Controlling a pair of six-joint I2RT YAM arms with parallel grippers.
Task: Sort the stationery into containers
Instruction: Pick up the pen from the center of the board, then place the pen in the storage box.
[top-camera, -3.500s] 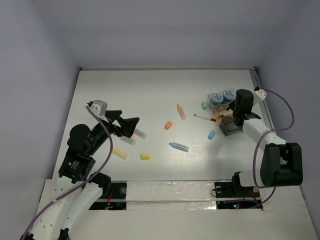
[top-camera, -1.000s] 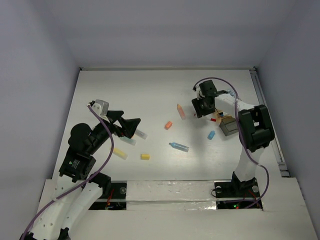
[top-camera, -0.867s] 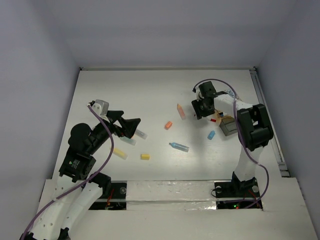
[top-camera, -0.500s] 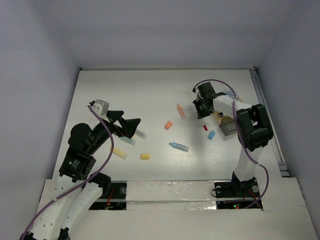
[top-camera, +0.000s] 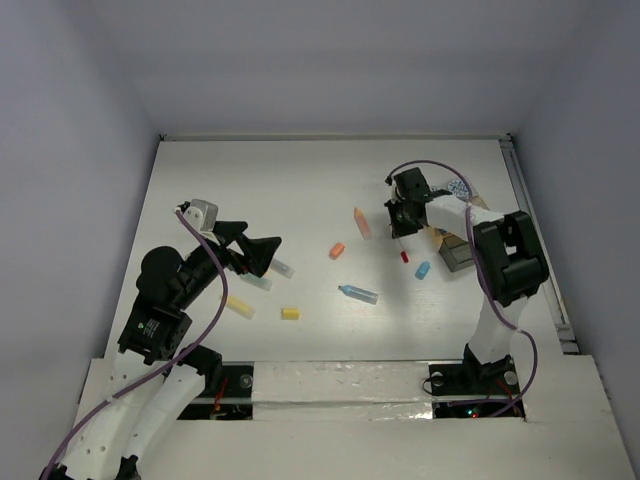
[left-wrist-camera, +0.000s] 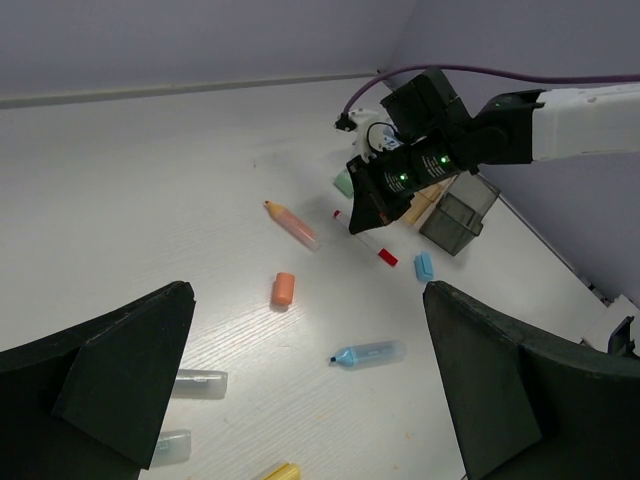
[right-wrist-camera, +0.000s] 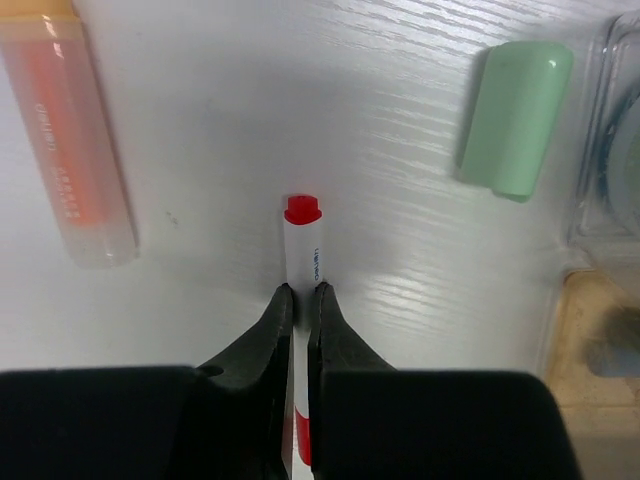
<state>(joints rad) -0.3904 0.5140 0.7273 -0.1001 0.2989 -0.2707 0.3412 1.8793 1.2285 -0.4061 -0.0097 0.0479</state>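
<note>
Bare counter (right-wrist-camera: 250, 80) lies ahead of the right fingers (right-wrist-camera: 265, 335) and their red-capped pen (right-wrist-camera: 302, 255). An orange marker (right-wrist-camera: 85, 150) flanks one side; a green eraser (right-wrist-camera: 515, 115) and the clear tray (right-wrist-camera: 590, 150) crowd the other.

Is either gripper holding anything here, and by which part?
The right gripper pinches the thin white red-ended marker by its white barrel, behind the red tip. The left gripper is open, empty.

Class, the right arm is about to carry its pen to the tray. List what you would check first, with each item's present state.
1. Grip: right gripper shut on the red-tipped pen: ok.
2. Lift: pen off the table: cannot tell.
3. Clearance: green eraser apart from the pen: ok.
4. Other arm: left gripper open, far from the pen: ok.
5. Space: free compartment in the tray: cannot tell.
</note>
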